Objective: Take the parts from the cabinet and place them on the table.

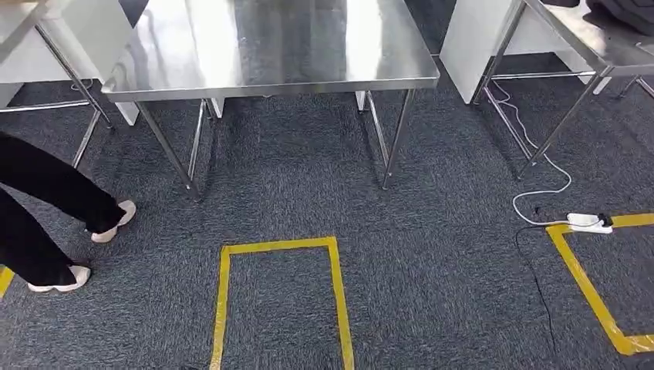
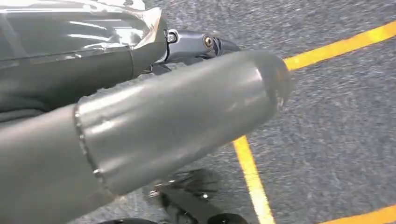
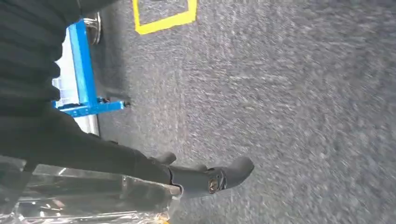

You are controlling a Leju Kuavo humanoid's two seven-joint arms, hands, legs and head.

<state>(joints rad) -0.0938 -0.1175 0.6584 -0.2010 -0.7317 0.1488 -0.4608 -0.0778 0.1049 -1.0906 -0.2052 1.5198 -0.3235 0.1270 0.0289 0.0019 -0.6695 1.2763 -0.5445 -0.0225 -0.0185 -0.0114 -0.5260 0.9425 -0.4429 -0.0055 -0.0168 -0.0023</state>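
A steel table stands ahead of me across the carpet in the head view. In the left wrist view my left hand has its thick grey thumb across the picture. A dark finger reaches out of the hand's own shiny clear plastic wrapping, and nothing sits between thumb and finger. In the right wrist view my right hand stretches a dark finger out of its own plastic wrapping and holds nothing. Both hands hang over grey carpet.
A person's legs in black trousers and white shoes stand at the left. Yellow tape marks a rectangle on the floor before the table. A white power strip and cable lie right, near a second steel table. A blue-framed rack stands by my right hand.
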